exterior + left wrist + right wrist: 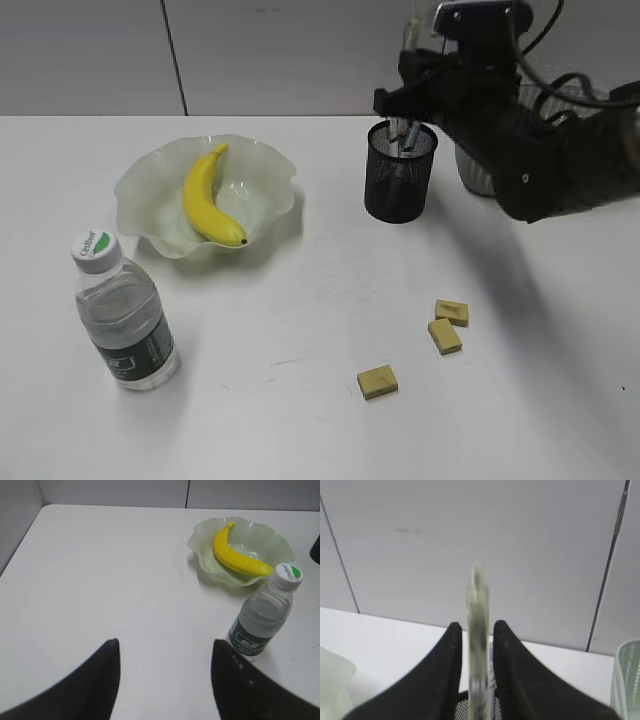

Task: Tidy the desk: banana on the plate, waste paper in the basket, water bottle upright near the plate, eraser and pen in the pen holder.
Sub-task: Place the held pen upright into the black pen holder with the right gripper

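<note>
My right gripper (479, 645) pinches a thin, stiff, light pen (478, 630) near its upper end, upright above the black pen holder (400, 172) at far right; my left gripper (165, 665) hangs spread, empty.

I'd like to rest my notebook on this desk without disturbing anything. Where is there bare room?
The widest bare stretch of the desk lies left of the plate and water bottle. A smaller bare patch sits between the bottle and the three erasers. It is crowded at the back right, where the right gripper holds a pen over the pen holder.
</note>
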`<control>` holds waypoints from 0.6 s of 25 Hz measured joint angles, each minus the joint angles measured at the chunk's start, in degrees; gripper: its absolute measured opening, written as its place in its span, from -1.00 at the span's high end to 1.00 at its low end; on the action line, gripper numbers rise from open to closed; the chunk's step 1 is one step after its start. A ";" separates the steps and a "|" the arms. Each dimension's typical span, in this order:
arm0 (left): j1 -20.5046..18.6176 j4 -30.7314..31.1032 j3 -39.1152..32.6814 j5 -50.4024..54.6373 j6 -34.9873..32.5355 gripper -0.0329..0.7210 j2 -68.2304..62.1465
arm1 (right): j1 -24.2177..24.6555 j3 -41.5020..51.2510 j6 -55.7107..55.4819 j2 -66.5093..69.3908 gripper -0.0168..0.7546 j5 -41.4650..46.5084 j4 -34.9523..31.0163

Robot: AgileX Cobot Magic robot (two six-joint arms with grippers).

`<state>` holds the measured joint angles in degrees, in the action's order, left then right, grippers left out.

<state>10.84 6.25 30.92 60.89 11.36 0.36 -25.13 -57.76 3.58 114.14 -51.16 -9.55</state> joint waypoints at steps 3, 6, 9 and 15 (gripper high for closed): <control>0.00 0.00 0.00 0.00 0.00 -0.24 0.00 | 0.00 0.04 0.00 3.16 0.34 -0.15 -0.19; 0.00 0.00 0.00 0.00 0.00 -0.24 0.00 | 0.00 0.19 0.00 2.66 -0.13 0.61 -0.38; 0.00 0.00 0.00 0.00 0.00 -0.24 0.00 | 0.00 0.44 0.37 -3.22 -0.37 8.40 -0.44; 0.00 0.00 0.00 0.00 0.00 -0.24 0.00 | 0.00 0.46 6.47 -28.21 -0.20 50.83 0.12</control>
<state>10.84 6.25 30.92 60.89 11.36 0.36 -25.13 -57.30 10.05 85.92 -0.33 -9.43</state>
